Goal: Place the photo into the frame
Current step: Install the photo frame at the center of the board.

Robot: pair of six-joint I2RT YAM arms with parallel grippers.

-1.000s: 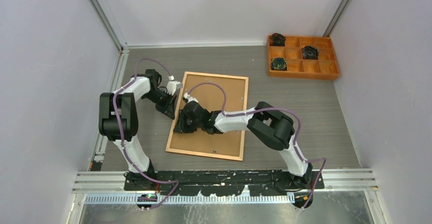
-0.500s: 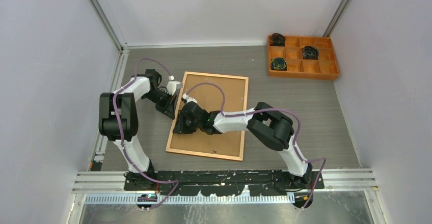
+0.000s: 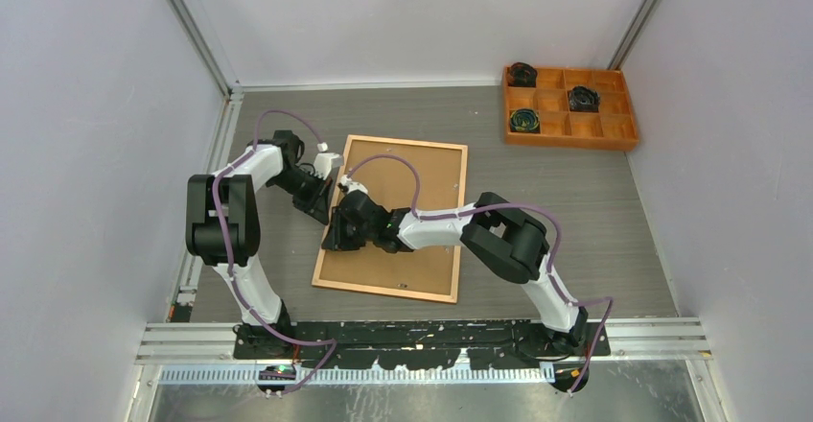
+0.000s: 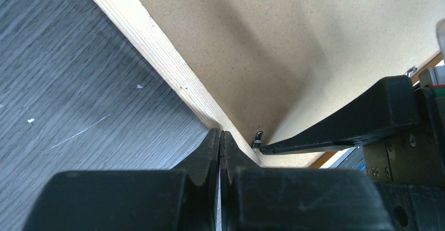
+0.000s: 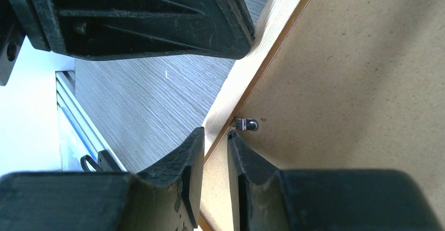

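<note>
The left jaws are pressed shut, their tips set at the pale wooden rail of the frame (image 4: 157, 52), on its nine o'clock side. The right jaws are held narrowly apart over that rail's inner edge, just beside a small metal tab (image 5: 245, 124); whether anything is pinched cannot be told. The frame, thin and orange-brown, is laid face down mid-desk (image 3: 575, 221) and filled by a plain brown backing board (image 3: 422, 168). An orange tray (image 3: 575, 141) is seen at one o'clock.
</note>
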